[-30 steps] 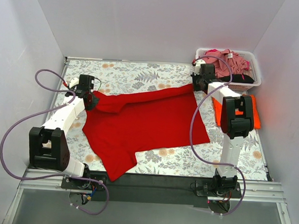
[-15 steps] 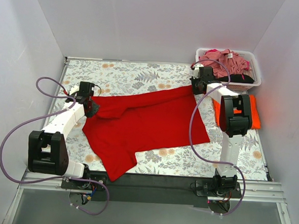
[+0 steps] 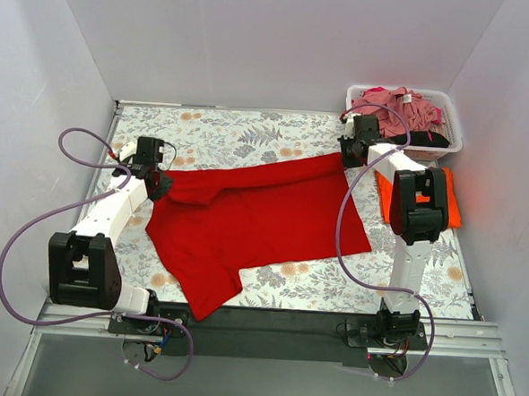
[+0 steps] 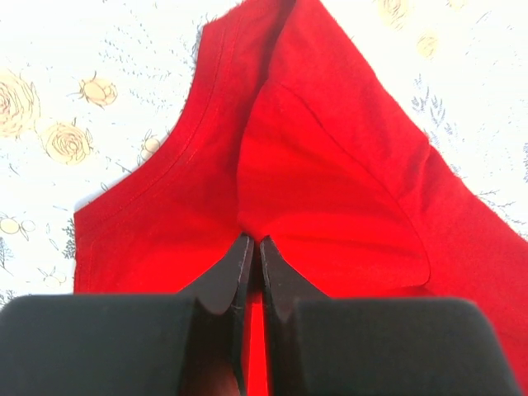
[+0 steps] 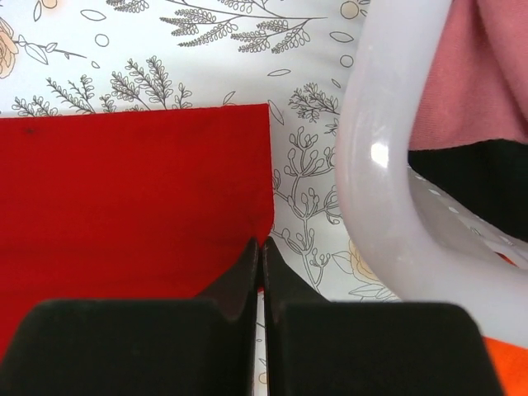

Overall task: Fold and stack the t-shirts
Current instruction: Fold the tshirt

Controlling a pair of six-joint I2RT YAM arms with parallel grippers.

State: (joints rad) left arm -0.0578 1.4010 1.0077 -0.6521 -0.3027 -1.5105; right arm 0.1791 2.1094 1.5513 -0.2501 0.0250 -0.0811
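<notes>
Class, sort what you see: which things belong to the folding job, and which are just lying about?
Job: red tee, orange tee, pink tee, black tee, left tool, right tool.
Lying about: basket, table cloth.

Red t-shirt (image 3: pixel 254 224) is lying spread and slightly rumpled across the floral worktop (image 3: pixel 251 130). Left tool (image 3: pixel 161 184) is meeting its left edge. Right tool (image 3: pixel 346 153) is meeting its far right corner. Pink t-shirt (image 3: pixel 398 107) and black t-shirt (image 3: pixel 427 138) are sitting in the white basket (image 3: pixel 455 129). Orange t-shirt (image 3: pixel 454 208) is lying just in front of the basket.
</notes>
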